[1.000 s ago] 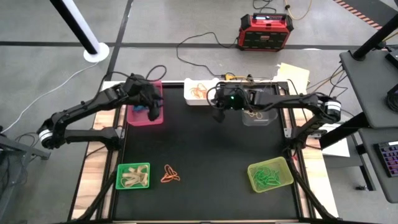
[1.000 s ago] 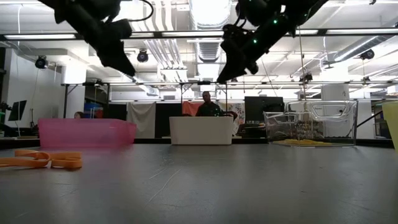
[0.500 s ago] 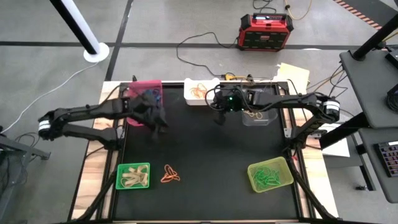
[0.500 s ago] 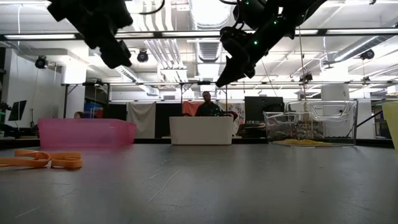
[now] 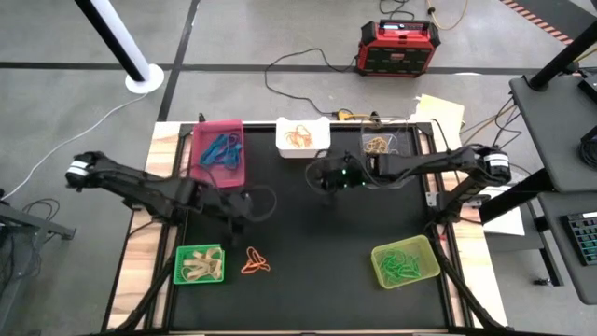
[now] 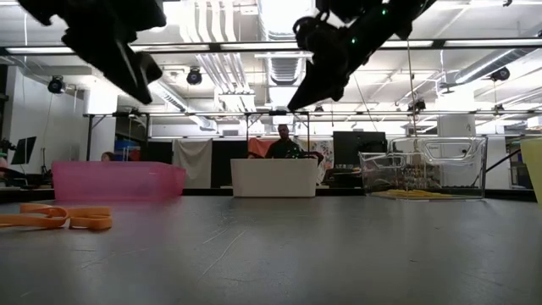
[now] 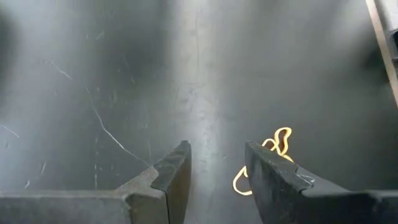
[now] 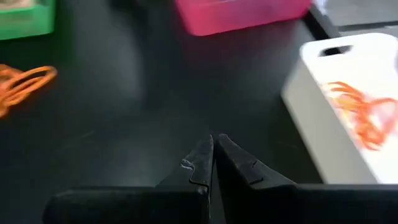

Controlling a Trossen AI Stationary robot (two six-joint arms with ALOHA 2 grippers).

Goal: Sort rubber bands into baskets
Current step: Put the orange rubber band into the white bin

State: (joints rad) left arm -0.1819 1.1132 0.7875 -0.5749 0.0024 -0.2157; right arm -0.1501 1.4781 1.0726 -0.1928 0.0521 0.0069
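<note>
You have the black-topped bench (image 5: 308, 233) with five baskets set round a loose clump of orange rubber bands (image 5: 255, 260), which lies on the mat near the front edge. Just left of that clump sits the bright green basket (image 5: 200, 264) with tan bands inside; well to its right is the yellow-green basket (image 5: 406, 260) holding green bands. Toward the back from the clump, the pink basket (image 5: 220, 153) holds blue bands, the white basket (image 5: 302, 137) holds orange bands, and the clear basket (image 5: 387, 147) farther right holds yellow ones. Your left end effector (image 5: 238, 207) hangs above the mat just behind the orange clump, its fingers (image 7: 168, 177) spread apart and released, with nothing between them; in its wrist view the clump (image 7: 264, 158) shows beside one finger. Your right end effector (image 5: 326, 181) hangs well behind and right of the clump, near the white basket, with its fingers (image 8: 202, 163) clenched together on nothing.
</note>
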